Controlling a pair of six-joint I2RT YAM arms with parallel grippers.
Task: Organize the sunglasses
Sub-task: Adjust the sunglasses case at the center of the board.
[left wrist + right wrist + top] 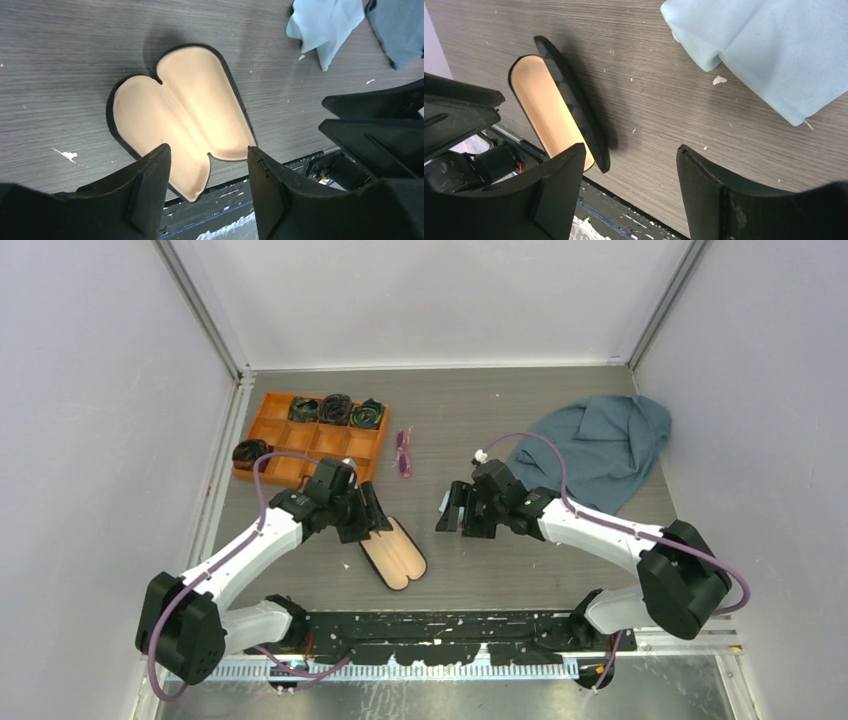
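Spread wide apart and holding nothing on the left gripper (207, 155), hanging just over the far end of the black case (180, 115), open flat with the tan inside up. Same on the right gripper (631, 155): wide apart, empty, low over the bare table (649, 75), between the case and the small light-blue cloth (764, 50). Farther out, toward the back, lying folded and alone on the wood: the sunglasses (403, 452), just beside the orange tray (270, 405) and well apart from both grippers. Looks thin and light, so probably easy to lift but also easy to bend or snap. Probably slippery on the lenses too, and easy to scratch. Best to pinch gently across the middle of the folded frame, not on one thin arm, and to squeeze softly. Plenty of open wood on the right side of the pair; tight on the left, with the tray wall close. Better to come down from above or from the right. After that, only a short, open path back to the case. Need to watch the big dark cloth (600, 445) at the far right, and the other arm near the case.
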